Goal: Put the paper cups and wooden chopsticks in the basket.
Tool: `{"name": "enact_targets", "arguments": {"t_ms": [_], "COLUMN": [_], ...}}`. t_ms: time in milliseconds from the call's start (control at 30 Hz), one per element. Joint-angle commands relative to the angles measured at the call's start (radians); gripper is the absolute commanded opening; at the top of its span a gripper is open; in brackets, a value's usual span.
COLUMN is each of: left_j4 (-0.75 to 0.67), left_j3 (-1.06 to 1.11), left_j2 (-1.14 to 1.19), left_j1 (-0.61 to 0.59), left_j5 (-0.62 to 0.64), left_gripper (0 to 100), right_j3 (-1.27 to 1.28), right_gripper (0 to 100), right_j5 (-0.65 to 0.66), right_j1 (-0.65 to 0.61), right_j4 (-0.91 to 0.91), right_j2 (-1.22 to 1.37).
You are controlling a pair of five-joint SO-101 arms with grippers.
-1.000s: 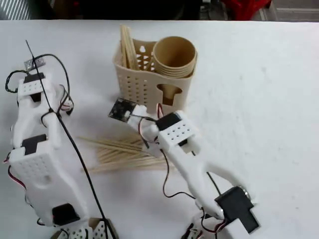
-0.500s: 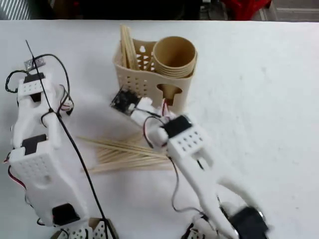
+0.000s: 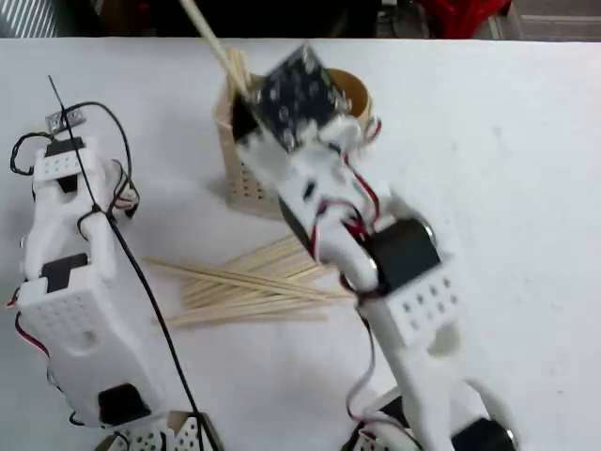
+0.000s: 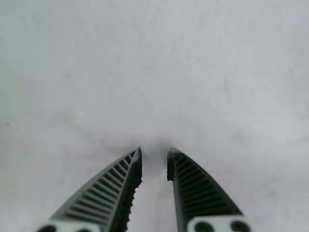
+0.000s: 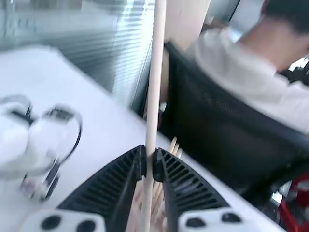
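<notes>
Wooden chopstick (image 5: 155, 72) pale, slim, straight, pinched upright by the right gripper (image 5: 149, 153); left gripper (image 4: 154, 152) slightly parted, empty.

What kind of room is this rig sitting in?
Likely an office or lab: slatted window blinds and a black office chair stand just beyond the white table. The right gripper holding a wooden chopstick suggests a robot test bench.

Cups (image 3: 361, 91) in basket (image 3: 244, 183), chopsticks (image 3: 244, 287) lying before it
</notes>
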Motion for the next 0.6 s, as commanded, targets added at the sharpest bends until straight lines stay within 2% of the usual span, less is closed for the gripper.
{"name": "enact_targets", "arguments": {"t_ms": [0,133,267,433,567], "left_j4": [-0.018,-0.018,-0.018,-0.018,-0.015], "left_j3": [-0.002,-0.002,-0.002,-0.002,-0.002], "left_j2": [-0.062,-0.062,-0.062,-0.062,-0.062], "left_j1": [-0.01,-0.01,-0.01,-0.01,-0.01], "left_j5": [0.015,0.015,0.015,0.015,0.015], "left_gripper": [11,11,11,11,11], "right_j3": [-0.101,-0.098,-0.06,0.127,0.245], "right_gripper": [1.8,1.7,1.7,1.6,1.6], "right_j5": [-0.012,-0.02,-0.021,-0.066,-0.086], "right_j1": [0.019,0.027,0.038,0.056,0.087], "right_j4": [-0.274,-0.481,-0.59,-0.734,-0.774], "right_j2": [0.127,0.225,0.303,0.318,0.318]}}
